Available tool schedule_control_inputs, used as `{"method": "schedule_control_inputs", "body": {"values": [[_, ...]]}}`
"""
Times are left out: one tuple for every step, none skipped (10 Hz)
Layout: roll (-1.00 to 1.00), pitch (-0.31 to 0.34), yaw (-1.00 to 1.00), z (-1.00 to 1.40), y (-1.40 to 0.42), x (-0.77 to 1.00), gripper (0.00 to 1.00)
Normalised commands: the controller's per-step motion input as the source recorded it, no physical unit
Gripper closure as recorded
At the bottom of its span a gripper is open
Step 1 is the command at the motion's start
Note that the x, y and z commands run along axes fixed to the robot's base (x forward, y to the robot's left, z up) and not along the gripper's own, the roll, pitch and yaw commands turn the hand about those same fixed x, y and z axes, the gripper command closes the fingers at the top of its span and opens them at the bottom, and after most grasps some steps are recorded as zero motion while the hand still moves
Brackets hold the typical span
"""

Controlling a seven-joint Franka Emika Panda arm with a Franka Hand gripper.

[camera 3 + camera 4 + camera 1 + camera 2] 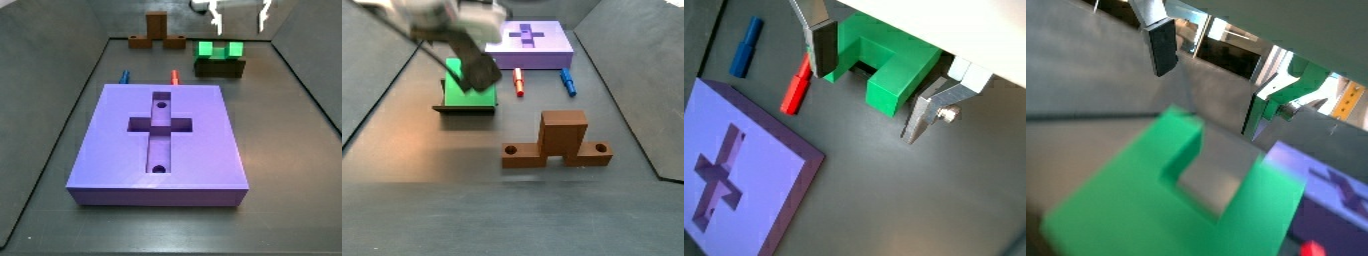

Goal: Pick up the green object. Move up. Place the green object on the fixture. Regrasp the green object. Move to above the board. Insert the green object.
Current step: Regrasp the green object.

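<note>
Dark grey matte floor [287, 150], no legible writing. Gripper [882, 82] spread open above green object [885, 70] seated on fixture [221, 68]; purple board [160, 140] well beyond jaws.

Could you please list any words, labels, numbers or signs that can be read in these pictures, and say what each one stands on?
None: no readable text shows in any view.
The board, green object, fixture and brown wooden stand carry no markings.
The end effector, above the green object in a wrist view, shows no label either.
Background shapes in a wrist view are too blurred to read.
</note>
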Motion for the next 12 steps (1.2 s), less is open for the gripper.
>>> {"method": "schedule_control_inputs", "body": {"values": [[0.74,-0.086,0.13,0.41,0.00,0.35,0.00],[0.90,0.000,0.52,0.05,0.00,0.48,0.00],[1.00,0.506,0.37,0.06,0.12,0.31,0.00],[1.00,0.586,0.33,0.12,0.14,0.27,0.00],[1.00,0.634,0.28,0.12,0.13,0.23,0.00],[1.00,0.689,0.18,0.11,0.13,0.22,0.00],[1.00,0.731,0.11,0.12,0.10,0.19,0.00],[1.00,0.746,0.04,0.12,0.07,0.11,0.00],[1.00,0.649,0.00,0.15,0.03,-0.04,0.00],[1.00,0.437,-0.12,0.20,-0.02,-0.27,0.00],[1.00,0.320,-0.19,0.20,-0.21,-0.36,0.00],[0.69,-0.043,-0.21,0.00,-0.48,0.00,0.00]]}}
